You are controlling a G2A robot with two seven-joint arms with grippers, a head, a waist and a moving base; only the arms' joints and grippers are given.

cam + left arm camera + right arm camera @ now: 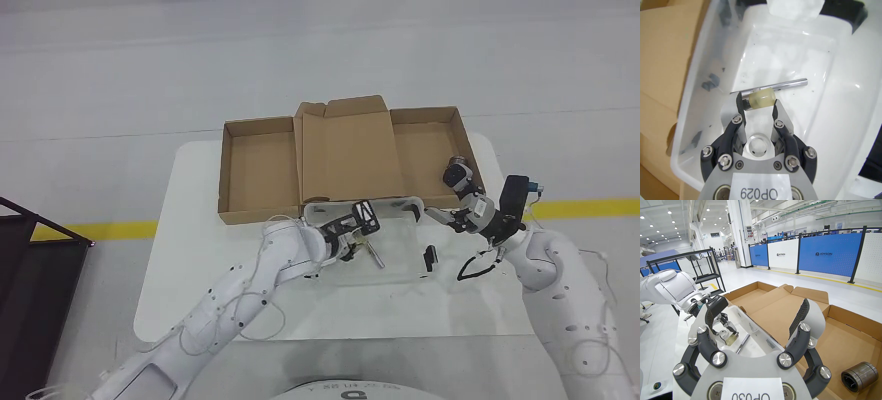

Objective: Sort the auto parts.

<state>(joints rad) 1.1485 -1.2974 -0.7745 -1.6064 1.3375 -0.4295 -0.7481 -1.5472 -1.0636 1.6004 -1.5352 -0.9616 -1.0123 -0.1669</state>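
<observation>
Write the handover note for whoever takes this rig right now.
Left gripper: shut on a yellowish sleeve, inside the tray.
Right gripper: open, empty, by the right compartment of the box.
In the tray: a rod beside the sleeve, and a metal ring.
Done: a bearing lies in the right compartment.
Left: sleeve, rod, metal ring, and a small black part by the tray's end nearer the right arm; whether it is in or out, I cannot tell.
</observation>
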